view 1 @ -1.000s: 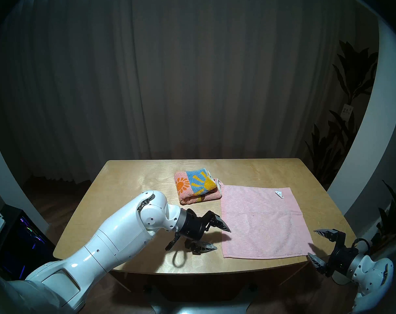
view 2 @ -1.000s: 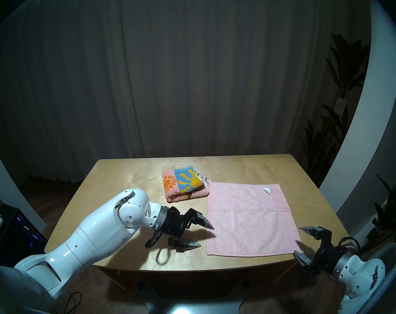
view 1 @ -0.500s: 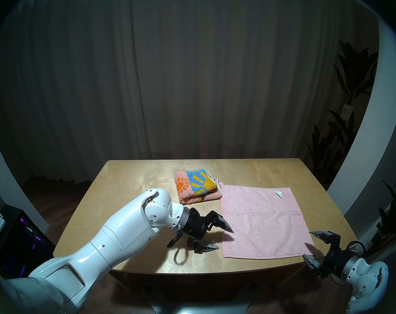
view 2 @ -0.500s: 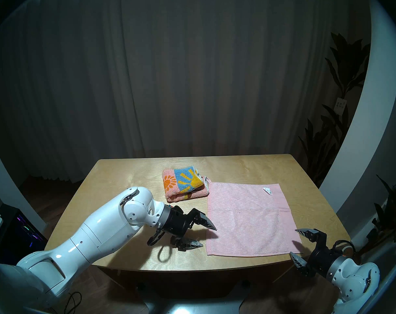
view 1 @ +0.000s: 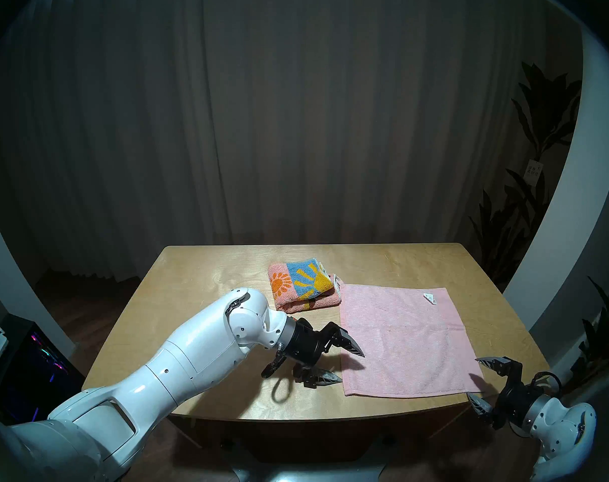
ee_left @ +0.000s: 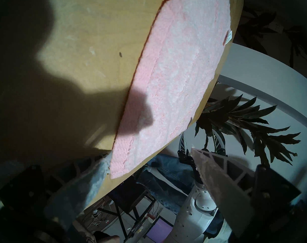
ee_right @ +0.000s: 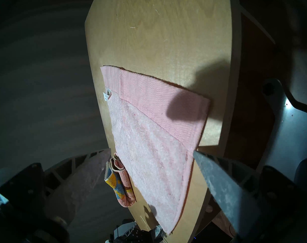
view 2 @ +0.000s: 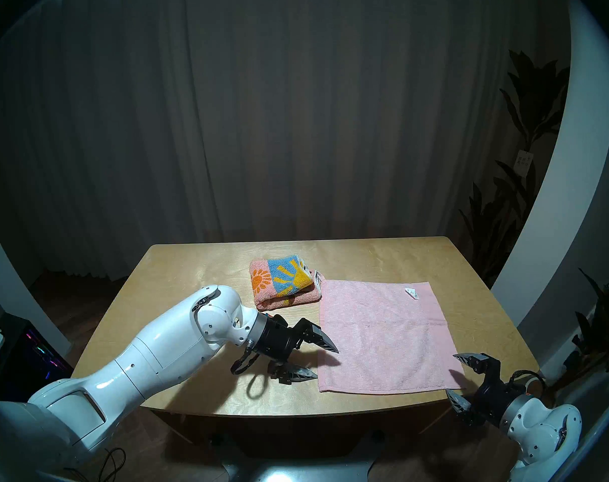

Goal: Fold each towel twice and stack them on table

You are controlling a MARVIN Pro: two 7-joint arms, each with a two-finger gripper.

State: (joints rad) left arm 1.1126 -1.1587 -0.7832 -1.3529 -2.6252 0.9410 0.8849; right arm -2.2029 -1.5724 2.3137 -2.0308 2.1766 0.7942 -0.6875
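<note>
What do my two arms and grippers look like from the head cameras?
Both arms are glossy white with rounded shells, small dark screw dots and a silver ring at the wrist. The left gripper and right gripper are black, each with two pointed grey fingers of ribbed, triangular lattice. A black braided cable loops beside the left wrist; a similar one curls at the right.

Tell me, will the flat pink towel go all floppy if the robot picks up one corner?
Probably floppy: the pink towel is thin terry lying flat on the table. It looks light, so one open left pincer could likely lift it. Its fuzzy loops should resist slipping.
</note>
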